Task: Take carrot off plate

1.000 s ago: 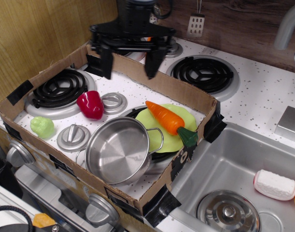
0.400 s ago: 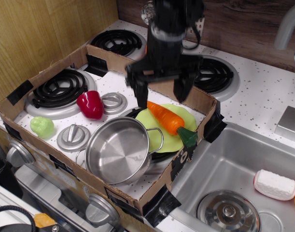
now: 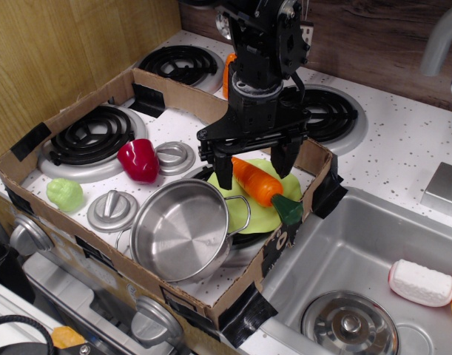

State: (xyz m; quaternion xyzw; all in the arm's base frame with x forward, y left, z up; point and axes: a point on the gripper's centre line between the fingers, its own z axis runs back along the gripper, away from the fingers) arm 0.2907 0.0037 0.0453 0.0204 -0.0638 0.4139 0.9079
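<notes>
The orange carrot [image 3: 257, 183] with its dark green stem cap lies diagonally across the lime-green plate [image 3: 244, 211], stem toward the front right cardboard wall. My gripper [image 3: 252, 164] is open and hangs right over the carrot's thick middle. One finger [image 3: 223, 168] stands on the carrot's left, the other finger [image 3: 280, 159] on its right. The fingertips are at about the carrot's height; I cannot tell whether they touch it. The plate sits on a burner, partly hidden by the steel pot.
A steel pot [image 3: 180, 229] stands just left of the plate. A red pepper [image 3: 138, 160], a green vegetable toy [image 3: 64, 194] and two silver stove knobs lie inside the cardboard box wall [image 3: 314, 159]. A sink [image 3: 359, 274] is at the right.
My gripper has moved from the back of the stove forward and down, and now straddles the carrot. The carrot and plate have not moved.
</notes>
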